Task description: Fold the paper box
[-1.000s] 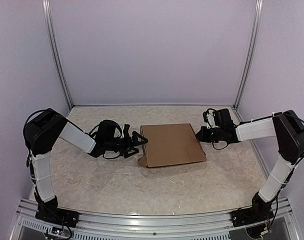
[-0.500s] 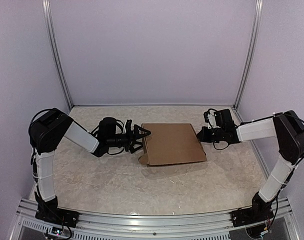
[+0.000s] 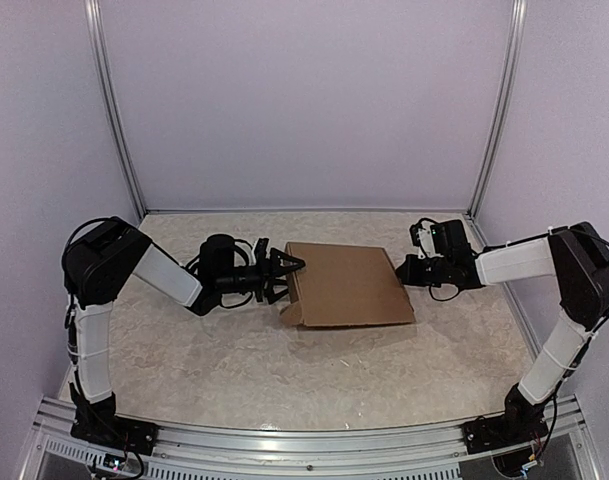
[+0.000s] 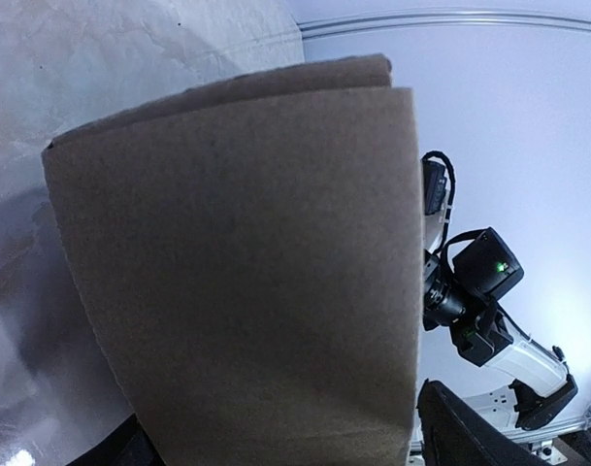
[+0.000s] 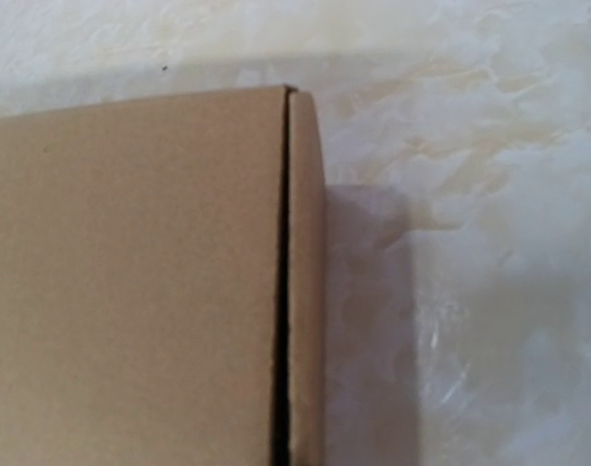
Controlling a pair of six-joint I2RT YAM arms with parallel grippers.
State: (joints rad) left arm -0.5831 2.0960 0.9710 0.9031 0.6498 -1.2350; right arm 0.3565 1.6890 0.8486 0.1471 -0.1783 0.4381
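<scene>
Although raised off the desk (image 3: 234, 350) at its left end, with a flap sticking out, the paper box (image 3: 349, 285) appears light, stiff, yet creasable; grasp at an edge. Left fingers (image 3: 289, 264) stand apart astride its left edge; right fingers (image 3: 404, 270) together, beside its right edge.

No legible writing in any view.
The paper box (image 3: 349, 285) showed only plain brown cardboard on the faces in view, from above and from both wrist cameras, with no print, label, brand mark or number that could be read on it. The housings of both arms were too small and dark from above for any marking to be made out.
</scene>
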